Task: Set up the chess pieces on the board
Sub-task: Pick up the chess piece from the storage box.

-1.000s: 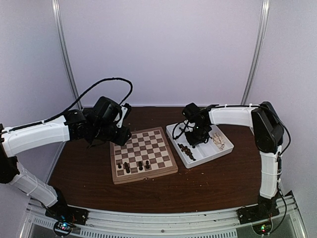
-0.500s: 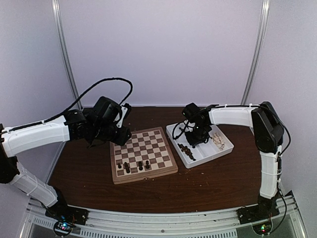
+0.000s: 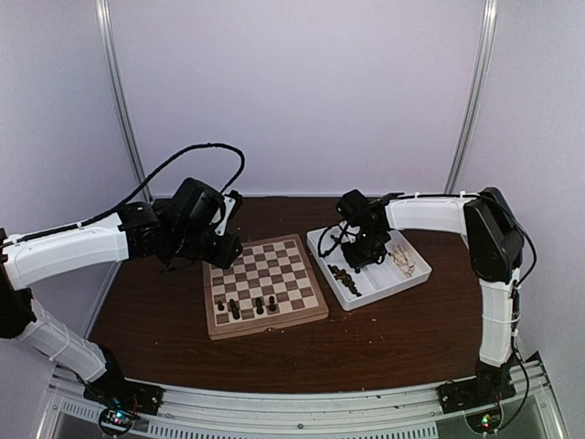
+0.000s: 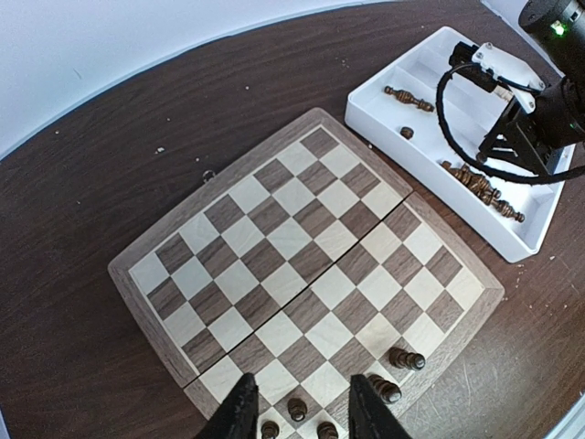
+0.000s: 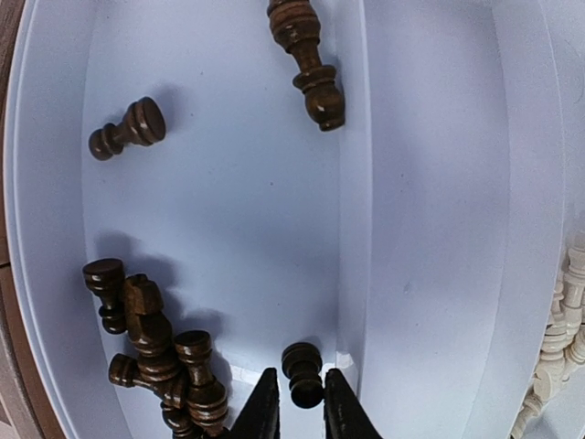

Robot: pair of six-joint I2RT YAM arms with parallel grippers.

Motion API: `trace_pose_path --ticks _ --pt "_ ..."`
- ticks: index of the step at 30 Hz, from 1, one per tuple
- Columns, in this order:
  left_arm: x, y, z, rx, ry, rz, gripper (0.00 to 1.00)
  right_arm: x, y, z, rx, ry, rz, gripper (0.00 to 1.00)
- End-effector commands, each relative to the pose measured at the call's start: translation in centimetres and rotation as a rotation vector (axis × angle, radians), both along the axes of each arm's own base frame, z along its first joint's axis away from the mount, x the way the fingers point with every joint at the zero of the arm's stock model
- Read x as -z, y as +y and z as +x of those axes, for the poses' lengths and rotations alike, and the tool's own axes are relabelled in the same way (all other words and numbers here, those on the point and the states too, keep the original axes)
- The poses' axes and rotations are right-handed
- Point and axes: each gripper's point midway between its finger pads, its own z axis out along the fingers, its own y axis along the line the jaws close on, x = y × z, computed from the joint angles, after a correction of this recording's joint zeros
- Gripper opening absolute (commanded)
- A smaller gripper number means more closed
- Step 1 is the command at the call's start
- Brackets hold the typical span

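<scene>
The board point(image 3: 279, 259) lies mid-table with several dark chess pieces point(image 3: 259, 305) standing on its near rows. In the left wrist view five of them point(image 4: 407, 359) show near the board's edge point(image 4: 302, 229). My left gripper point(image 4: 303, 382) hovers part open away from those rows with nothing between its fingers; in the top view it point(image 3: 228, 249) sits at the board's far left corner. My right gripper point(image 5: 300, 375) is down in the white tray point(image 5: 352, 183), still open around a lying dark pawn point(image 5: 303, 364) beside the divider. A heap of dark pieces point(image 5: 155, 347) lies just left of it.
The tray point(image 3: 402, 279) sits right of the board, with a narrow gap between them. Two more dark pieces point(image 5: 306, 64) lie loose farther up the same compartment. Pale cream pieces point(image 5: 558, 338) fill the tray's right compartment. The right arm's cable point(image 4: 457, 119) loops over the tray.
</scene>
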Motion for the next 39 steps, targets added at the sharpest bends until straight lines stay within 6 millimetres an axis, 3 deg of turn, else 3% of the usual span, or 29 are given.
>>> trace_pose_path --ticks 1,9,19,30,36,39 --pt "-0.3 -0.1 0.5 -0.006 -0.02 -0.018 0.35 0.8 -0.7 0.3 0.019 0.002 -0.024 0.18" --pt "0.0 0.0 0.5 -0.007 -0.014 -0.013 0.35 1.1 -0.7 0.3 0.018 0.01 -0.025 0.17" --pt "-0.1 0.1 0.4 -0.009 -0.018 -0.012 0.35 0.7 -0.6 0.3 0.004 0.008 -0.023 0.07" --pt "-0.4 -0.3 0.7 -0.003 -0.021 -0.017 0.35 -2.8 0.3 -0.2 -0.053 -0.036 0.037 0.06" --pt "-0.6 -0.3 0.7 -0.001 -0.027 -0.022 0.35 -5.6 2.4 -1.0 -0.134 -0.104 0.096 0.06" --pt "-0.6 -0.3 0.6 -0.001 -0.027 -0.022 0.35 -6.6 4.4 -1.8 -0.194 -0.115 0.142 0.06"
